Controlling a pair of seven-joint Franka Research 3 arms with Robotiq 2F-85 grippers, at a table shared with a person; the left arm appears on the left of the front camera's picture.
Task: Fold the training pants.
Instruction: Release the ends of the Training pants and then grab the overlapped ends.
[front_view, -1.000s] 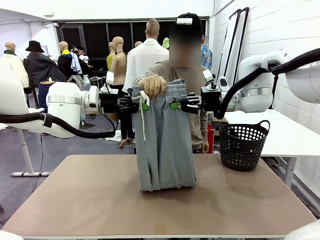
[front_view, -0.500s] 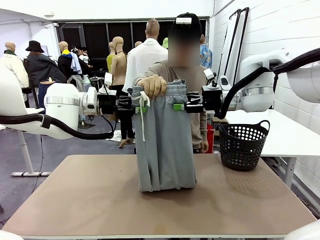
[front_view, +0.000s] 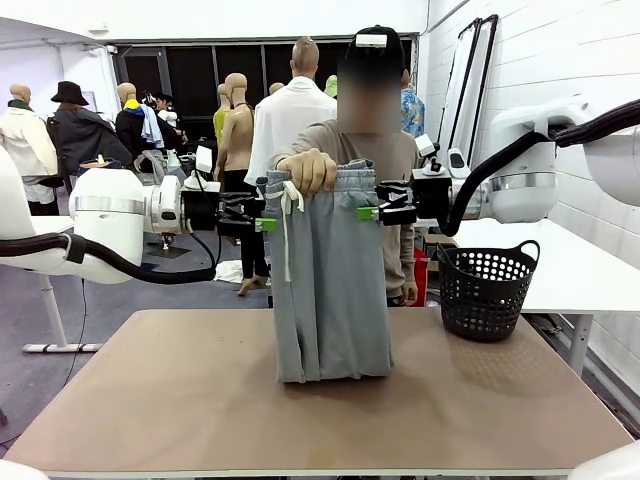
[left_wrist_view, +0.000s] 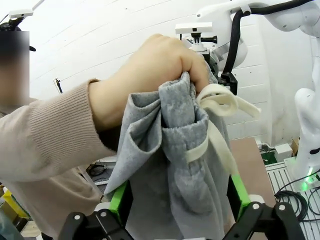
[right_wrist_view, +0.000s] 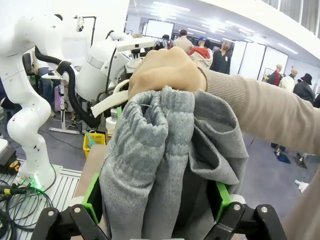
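Left gripper (front_view: 262, 223) is hovering at the left edge of the waistband. Its fingers are standing wide apart around grey cloth in the wrist view, though whether the pads are touching it is hard to say. A person's hand (front_view: 307, 170) is gripping the bunched waistband. The training pants (front_view: 330, 290) are hanging from it, lower end resting on the table (front_view: 150, 400). The right gripper (front_view: 368, 212) is flanking the right edge, likewise spread wide. A black basket (front_view: 487, 290) is sitting farther right.
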